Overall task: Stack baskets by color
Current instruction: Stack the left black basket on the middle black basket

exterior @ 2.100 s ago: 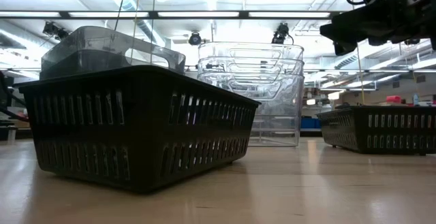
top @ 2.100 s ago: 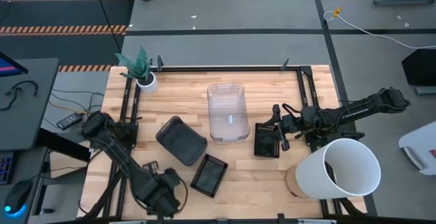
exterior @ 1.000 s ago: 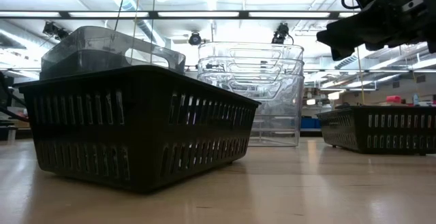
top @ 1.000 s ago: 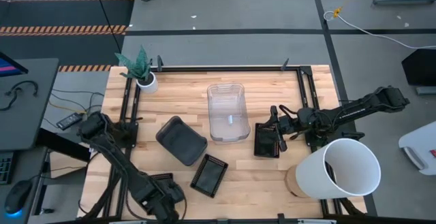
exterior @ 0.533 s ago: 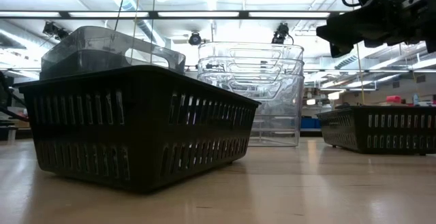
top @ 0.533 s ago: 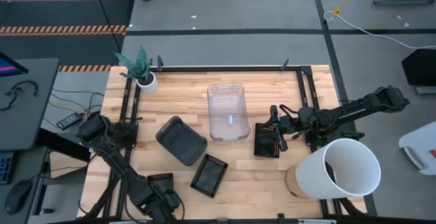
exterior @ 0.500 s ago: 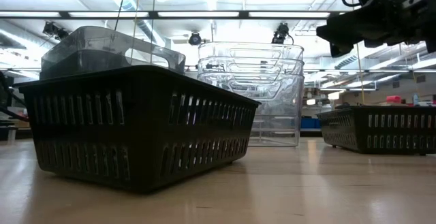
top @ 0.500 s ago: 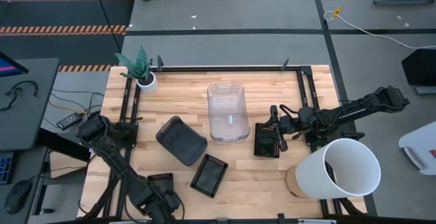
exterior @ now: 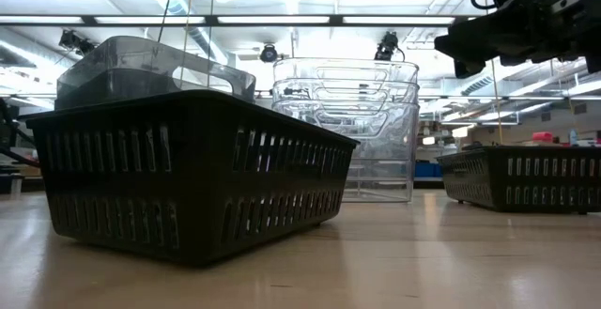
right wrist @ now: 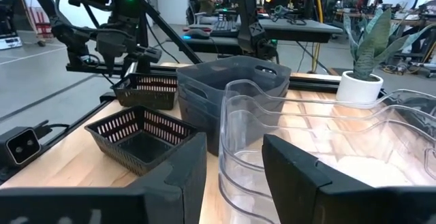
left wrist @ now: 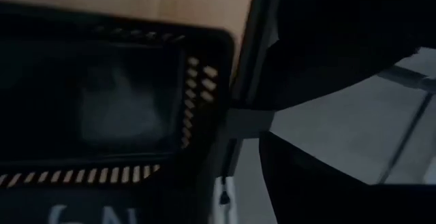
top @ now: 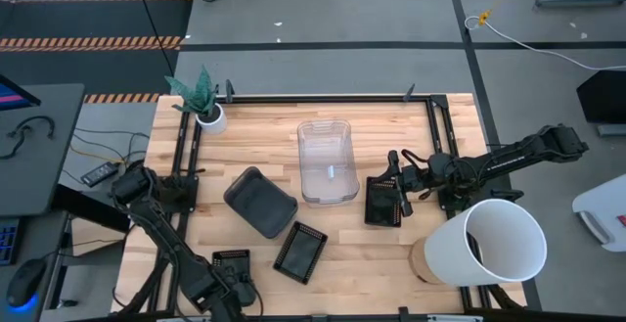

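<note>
Three black mesh baskets sit on the table: one by the near left corner [top: 232, 260], one near the middle [top: 300, 252], one at the right [top: 383, 202]. The smoky grey baskets [top: 259, 202] and the nested clear baskets [top: 325, 161] stand behind them. My left gripper [top: 230, 283] hangs over the near end of the near-left black basket [left wrist: 102, 101], close to the table's near edge. My right gripper [top: 393, 181] hovers open and level above the far end of the right black basket [exterior: 526, 177], holding nothing.
A large white bucket [top: 494, 242] lies at the near right, close to my right arm. A small white plant pot [top: 208, 116] stands at the far left corner. Dark frame rails [top: 186, 156] run along the table's left and right sides.
My left gripper has shifted a little toward the table's near edge and rolled about its own axis above the near-left black basket. More of that basket shows now, and it has stayed where it was.
</note>
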Action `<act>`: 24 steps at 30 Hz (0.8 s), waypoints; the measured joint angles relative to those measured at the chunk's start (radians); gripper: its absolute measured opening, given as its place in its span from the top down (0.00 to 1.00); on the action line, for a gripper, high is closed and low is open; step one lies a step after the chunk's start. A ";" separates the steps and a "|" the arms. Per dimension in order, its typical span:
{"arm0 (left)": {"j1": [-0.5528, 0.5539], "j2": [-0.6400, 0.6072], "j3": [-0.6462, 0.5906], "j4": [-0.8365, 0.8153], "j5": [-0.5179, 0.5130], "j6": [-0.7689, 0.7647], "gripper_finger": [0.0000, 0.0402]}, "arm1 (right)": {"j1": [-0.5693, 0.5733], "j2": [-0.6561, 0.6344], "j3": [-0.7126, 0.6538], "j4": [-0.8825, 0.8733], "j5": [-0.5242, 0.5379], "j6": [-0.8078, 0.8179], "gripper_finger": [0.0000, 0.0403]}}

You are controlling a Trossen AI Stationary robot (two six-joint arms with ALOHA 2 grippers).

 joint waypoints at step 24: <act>-0.014 0.019 0.002 -0.026 -0.104 0.028 0.50 | -0.001 0.000 0.000 0.000 -0.002 0.001 0.63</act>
